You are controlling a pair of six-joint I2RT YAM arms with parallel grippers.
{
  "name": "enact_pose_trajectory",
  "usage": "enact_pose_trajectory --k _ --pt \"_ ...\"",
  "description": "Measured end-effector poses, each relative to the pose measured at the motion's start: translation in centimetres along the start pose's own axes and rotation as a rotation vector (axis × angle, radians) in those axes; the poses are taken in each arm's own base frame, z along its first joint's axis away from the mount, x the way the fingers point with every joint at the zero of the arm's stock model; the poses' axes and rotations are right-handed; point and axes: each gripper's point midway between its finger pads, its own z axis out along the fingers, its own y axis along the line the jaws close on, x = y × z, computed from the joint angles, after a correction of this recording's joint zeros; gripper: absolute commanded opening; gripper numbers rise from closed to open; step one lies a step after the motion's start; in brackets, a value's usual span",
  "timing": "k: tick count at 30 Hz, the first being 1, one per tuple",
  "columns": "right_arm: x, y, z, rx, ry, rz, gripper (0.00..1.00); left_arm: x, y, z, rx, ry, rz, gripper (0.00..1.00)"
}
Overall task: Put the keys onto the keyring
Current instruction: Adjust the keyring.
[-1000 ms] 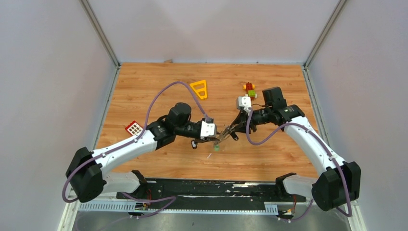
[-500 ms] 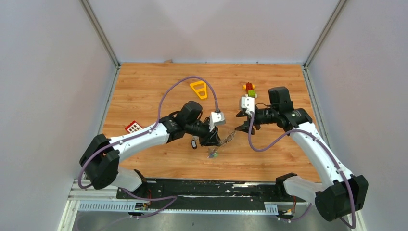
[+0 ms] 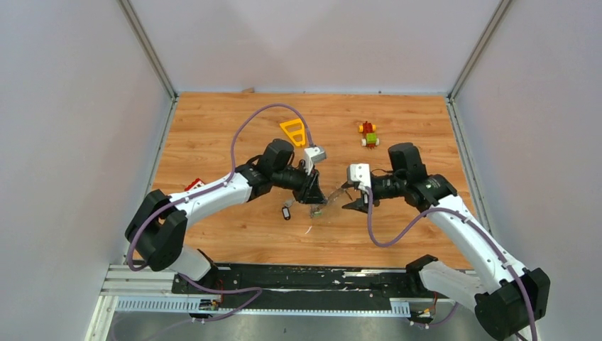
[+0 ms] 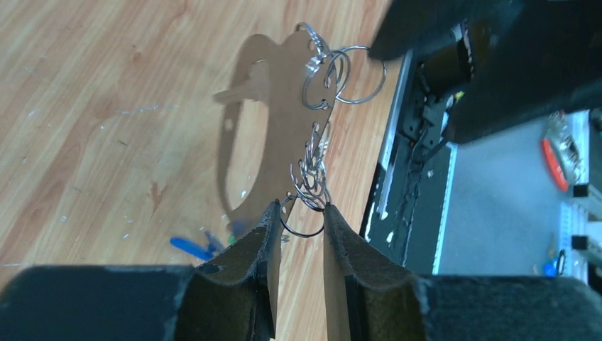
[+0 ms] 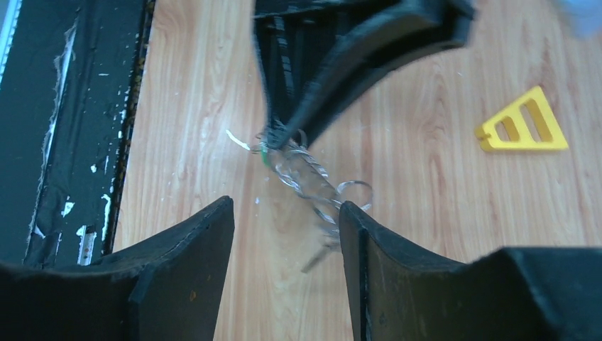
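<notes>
A second ago both grippers were meeting at the keyring point(image 3: 329, 202) over the middle of the worktop point(image 3: 234, 121). Now the right gripper point(image 3: 350, 197) is standing just beside it with its fingers spread and nothing between them. The left gripper point(image 3: 316, 198) is still clenching the keyring, but its wrist is now turned, with the white camera block sitting farther from the near edge. The left forearm is now covering part of the red grid piece point(image 3: 192, 187). The toy block figure point(image 3: 368, 133) is now standing clear of the right arm.

The top view is showing one key with a black tag point(image 3: 287, 212) lying on the wood just left of the left gripper, and a green speck point(image 3: 317, 211) under the gripper.

The left wrist view is showing what the top view cannot. The left gripper point(image 4: 298, 222) is pinching a small ring at the bottom of the keyring point(image 4: 316, 170), a string of silver rings reaching away from the fingers along the keyring's flat brownish body. Blue tags point(image 4: 190, 246) are lying on the worktop behind it.

In the right wrist view, the right gripper point(image 5: 284, 211) is gaping on either side of the dangling keyring point(image 5: 309, 174). One ring is hanging just beside the right-hand finger point(image 5: 369, 249). The yellow triangle point(image 5: 522, 129) is lying well apart.
</notes>
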Motion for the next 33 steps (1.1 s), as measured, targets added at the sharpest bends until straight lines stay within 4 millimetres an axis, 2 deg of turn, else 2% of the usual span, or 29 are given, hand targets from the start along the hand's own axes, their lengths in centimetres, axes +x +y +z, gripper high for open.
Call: enact_pose_trajectory --k 4,7,17,26,30,33 --pt "-0.1 1.9 1.9 -0.056 0.020 -0.060 0.58 -1.2 -0.1 0.0 0.003 -0.044 -0.061 0.00" --pt "-0.2 2.4 2.8 -0.056 0.042 -0.125 0.58 -1.7 -0.4 0.1 0.019 -0.060 -0.094 0.00" --pt "1.8 1.1 4.1 0.034 0.190 -0.328 0.57 -2.2 -1.4 0.4 0.074 -0.070 -0.164 0.00" --pt "3.7 -0.8 4.2 0.124 0.268 -0.388 0.35 -2.3 -1.9 0.3 0.103 -0.073 -0.167 0.00" --pt "3.6 -1.2 4.2 0.145 0.275 -0.401 0.26 -2.4 -1.7 0.3 0.100 -0.079 -0.167 0.00" --pt "3.5 -1.3 4.1 0.151 0.276 -0.407 0.23 -2.6 -1.5 0.2 0.097 -0.087 -0.161 0.00"
